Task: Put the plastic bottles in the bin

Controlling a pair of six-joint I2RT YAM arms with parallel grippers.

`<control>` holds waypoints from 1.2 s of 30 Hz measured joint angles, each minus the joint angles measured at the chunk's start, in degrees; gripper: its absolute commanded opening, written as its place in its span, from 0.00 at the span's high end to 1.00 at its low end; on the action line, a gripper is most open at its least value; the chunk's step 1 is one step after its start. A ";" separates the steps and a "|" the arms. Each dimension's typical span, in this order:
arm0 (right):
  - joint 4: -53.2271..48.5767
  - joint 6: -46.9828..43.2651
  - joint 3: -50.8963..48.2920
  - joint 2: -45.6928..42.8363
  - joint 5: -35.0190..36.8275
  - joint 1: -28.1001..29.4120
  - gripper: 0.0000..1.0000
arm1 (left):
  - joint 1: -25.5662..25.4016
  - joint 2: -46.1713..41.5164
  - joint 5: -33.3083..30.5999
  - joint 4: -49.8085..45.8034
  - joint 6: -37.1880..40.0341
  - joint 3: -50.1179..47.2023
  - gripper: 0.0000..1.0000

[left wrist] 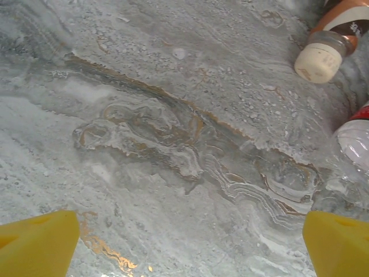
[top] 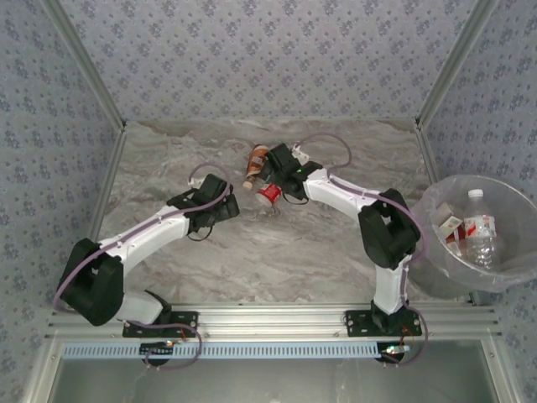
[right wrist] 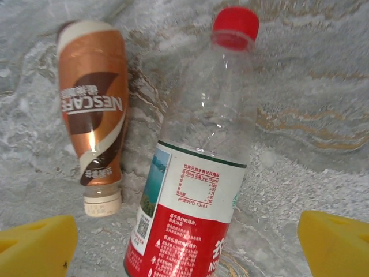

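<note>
Yellow right gripper (right wrist: 187, 245) gapes around the clear bottle (right wrist: 202, 173), apparently not touching; brown bottle (right wrist: 92, 98) at ten o'clock; left gripper (left wrist: 188, 245) spread, empty.

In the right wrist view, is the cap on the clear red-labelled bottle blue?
No, the clear bottle with the red-and-white label lying on the marbled table carries a red cap.

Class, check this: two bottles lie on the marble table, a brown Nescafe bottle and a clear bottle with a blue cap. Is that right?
Not quite: the cap is red, not blue, as the right wrist view shows. The rest holds: the brown Nescafe bottle and the clear bottle lie on the marble table.
</note>
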 measured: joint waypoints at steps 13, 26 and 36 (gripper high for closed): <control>-1.81 2.58 4.20 8.50 0.81 1.29 0.03 | 0.15 0.00 -0.46 -0.04 -0.68 -0.61 0.00; -6.80 -3.61 4.35 9.20 4.66 1.49 0.07 | 0.15 0.00 -0.46 -0.04 -1.55 -1.20 0.01; -6.99 -6.27 2.97 9.20 1.90 -0.33 0.11 | 0.15 0.00 -0.44 0.04 -1.92 -1.84 0.01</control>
